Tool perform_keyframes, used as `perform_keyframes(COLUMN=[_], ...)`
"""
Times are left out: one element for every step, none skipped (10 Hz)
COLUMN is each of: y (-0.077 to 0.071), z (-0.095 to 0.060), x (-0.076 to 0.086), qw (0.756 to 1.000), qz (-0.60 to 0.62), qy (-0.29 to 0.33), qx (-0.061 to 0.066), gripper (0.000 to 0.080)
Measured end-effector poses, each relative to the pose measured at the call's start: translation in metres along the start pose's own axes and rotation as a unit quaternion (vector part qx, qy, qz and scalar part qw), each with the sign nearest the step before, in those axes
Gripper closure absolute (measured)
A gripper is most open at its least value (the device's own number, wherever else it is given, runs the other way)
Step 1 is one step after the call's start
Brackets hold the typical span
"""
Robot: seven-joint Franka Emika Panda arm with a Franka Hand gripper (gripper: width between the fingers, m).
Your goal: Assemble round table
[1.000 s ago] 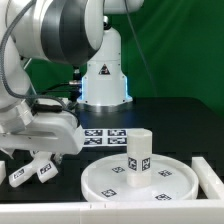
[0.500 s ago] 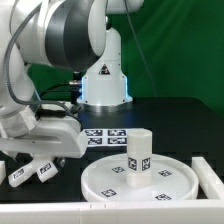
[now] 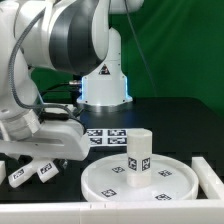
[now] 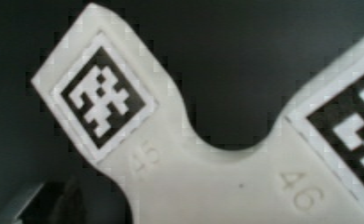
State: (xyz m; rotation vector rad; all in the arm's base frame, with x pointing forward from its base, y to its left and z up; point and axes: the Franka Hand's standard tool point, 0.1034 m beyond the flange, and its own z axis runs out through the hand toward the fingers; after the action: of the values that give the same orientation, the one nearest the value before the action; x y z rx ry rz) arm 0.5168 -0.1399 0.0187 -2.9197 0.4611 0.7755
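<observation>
Wrist view: gripper's own fingers fill frame, low over the table, near round disc (image 3: 97, 179) bearing 1 upright cylinder (image 3: 138, 155), likely lining up a grasp; jaws open.

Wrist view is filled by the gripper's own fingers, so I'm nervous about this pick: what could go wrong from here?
1. The pincer sits low over the table, its jaws open; an off-centre grip might let the cylinder twist or slip.
2. The cylinder stands upright on the round disc; a low sweep could topple it.
</observation>
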Motion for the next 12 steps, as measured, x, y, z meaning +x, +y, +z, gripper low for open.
perform_keyframes(y=[0.000, -0.001, -0.001, -0.001, 0.000, 0.000, 0.000, 0.000, 0.000, 0.000, 0.000, 0.000], z=[0.001, 0.002, 0.002, 0.002, 0.000, 0.000, 0.000, 0.000, 0.000, 0.000, -0.002, -0.011], x=[0.001, 0.002, 0.002, 0.002, 0.003, 0.003, 0.003, 0.003, 0.003, 0.003, 0.002, -0.005], qw=[1.000, 1.000, 1.000, 1.000, 1.000, 1.000, 1.000, 1.000, 1.000, 1.000, 1.000, 0.999], qz=[-0.001, -0.001, -0.001, -0.001, -0.001, -0.001, -0.001, -0.001, -0.001, -0.001, -0.003, -0.013], qy=[0.002, 0.005, 0.005, 0.005, 0.006, 0.006, 0.006, 0.006, 0.006, 0.006, 0.005, -0.006], qx=[-0.001, -0.001, -0.001, -0.001, -0.002, -0.002, -0.001, -0.001, -0.001, -0.001, -0.007, -0.046], gripper=[0.0150, 0.0150, 0.0178, 0.0178, 0.0350, 0.0368, 0.0368, 0.0368, 0.0368, 0.0368, 0.0368, 0.0367])
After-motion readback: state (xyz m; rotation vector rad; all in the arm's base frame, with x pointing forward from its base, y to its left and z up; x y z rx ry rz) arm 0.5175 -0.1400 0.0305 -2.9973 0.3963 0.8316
